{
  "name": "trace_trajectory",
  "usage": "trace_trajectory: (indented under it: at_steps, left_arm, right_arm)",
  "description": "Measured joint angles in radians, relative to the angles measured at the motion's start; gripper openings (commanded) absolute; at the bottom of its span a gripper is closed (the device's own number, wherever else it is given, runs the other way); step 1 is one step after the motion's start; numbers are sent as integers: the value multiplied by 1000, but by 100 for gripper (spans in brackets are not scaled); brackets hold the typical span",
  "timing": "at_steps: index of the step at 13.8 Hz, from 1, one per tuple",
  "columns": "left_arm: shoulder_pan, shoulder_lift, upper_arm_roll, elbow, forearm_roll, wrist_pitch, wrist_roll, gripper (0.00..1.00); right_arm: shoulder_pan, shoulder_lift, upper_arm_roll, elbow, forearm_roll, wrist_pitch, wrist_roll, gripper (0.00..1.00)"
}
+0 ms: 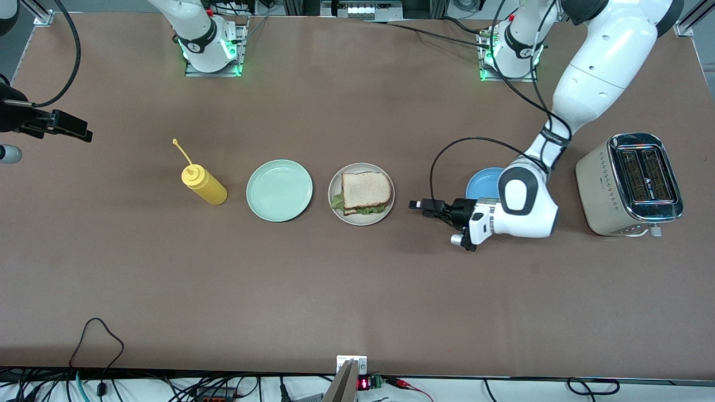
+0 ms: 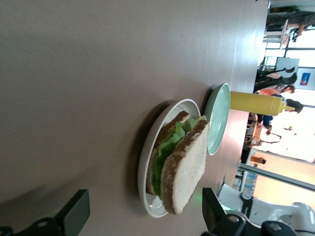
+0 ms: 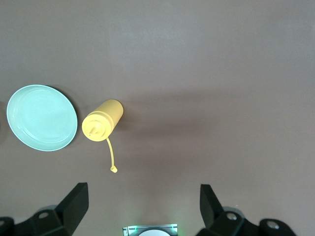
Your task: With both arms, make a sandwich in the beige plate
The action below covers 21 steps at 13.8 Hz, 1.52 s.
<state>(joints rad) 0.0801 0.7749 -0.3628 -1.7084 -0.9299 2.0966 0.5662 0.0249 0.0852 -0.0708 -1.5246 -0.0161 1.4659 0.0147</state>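
The sandwich (image 1: 364, 192) lies on the beige plate (image 1: 362, 220) mid-table: two bread slices with green lettuce showing at the edges. My left gripper (image 1: 416, 205) is low over the table beside the plate, on the left arm's side, turned sideways and pointing at the sandwich. It is open and holds nothing. In the left wrist view the sandwich (image 2: 179, 164) and plate (image 2: 146, 157) stand just ahead of the open left gripper (image 2: 142, 216). My right gripper (image 1: 84, 133) hangs high over the right arm's end of the table, open and empty (image 3: 142, 206).
A mint-green plate (image 1: 279, 190) sits beside the beige plate toward the right arm's end, then a yellow squeeze bottle (image 1: 204, 186). A blue plate (image 1: 483, 181) is partly hidden under the left arm. A toaster (image 1: 631, 184) stands at the left arm's end.
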Motion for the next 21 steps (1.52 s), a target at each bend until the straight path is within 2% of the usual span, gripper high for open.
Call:
trace_trajectory:
  at_steps: [5,9,11,14,17,19,21]
  left_arm:
    - [19,-125,5,18,255,-52,-169,100]
    - [40,-229,12,20,555,-97,-309,100]
    - [75,-260,18,41,697,-172,-342,100]
    - [103,-275,23,145,863,-320,-443,100]
    - [95,-284,22,274,898,-446,-557,100]
    - [83,-287,28,339,969,-488,-579,100]
    - [24,-310,103,375,1033,-493,-583,100]
  right_arm:
    - [0,0,0,0,0,0,0,100]
    - [-16,0,-14,0,0,-1,-1,100]
    - [-29,-1,-20,-2,0,-3,-2,100]
    - [-30,-4,-21,-8,0,-4,-2,100]
    - [-30,-31,-21,-44,0,1,-2,100]
    - [-30,-51,-21,-66,0,5,-2,100]
    - [-31,-56,-21,-71,0,7,-2,100]
